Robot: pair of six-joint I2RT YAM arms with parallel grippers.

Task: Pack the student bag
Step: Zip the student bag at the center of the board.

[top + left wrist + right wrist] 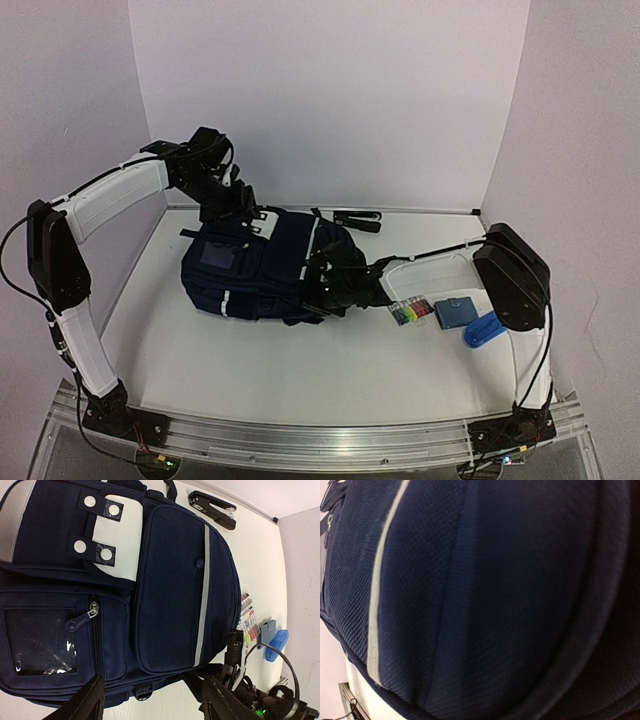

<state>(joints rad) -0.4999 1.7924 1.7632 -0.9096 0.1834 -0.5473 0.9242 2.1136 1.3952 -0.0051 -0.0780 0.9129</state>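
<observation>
One student bag [260, 270], navy with thin white stripes, lies flat near the middle of the table [300, 370], a little toward the far edge and the left side. We count two arms working on it. On its upper face we see one white patch [120, 535] crossed by two dark tabs, one clear window pocket [40, 640] and one zip pull [92, 611].

Four smaller items share the table. One black stapler [357, 219] lies along the far edge, just beyond the bag. One pack of coloured markers [411, 312], one small blue pouch [453, 312] and one bright blue object [484, 330] sit in a row toward the right edge, close together and apart from the bag.

The left arm rises from the near left corner, bends at the elbow and reaches across to the bag's far end. The left claw [248, 210] points down over the patch, released, its two fingers spread wide with nothing between them.

The right arm folds in low from the near right corner. The right claw [322, 285] is pressed against the bag's right side. Its wrist camera is filled with navy mesh and one white stripe, its fingers are out of sight, and we cannot tell whether it is clenched or released.
</observation>
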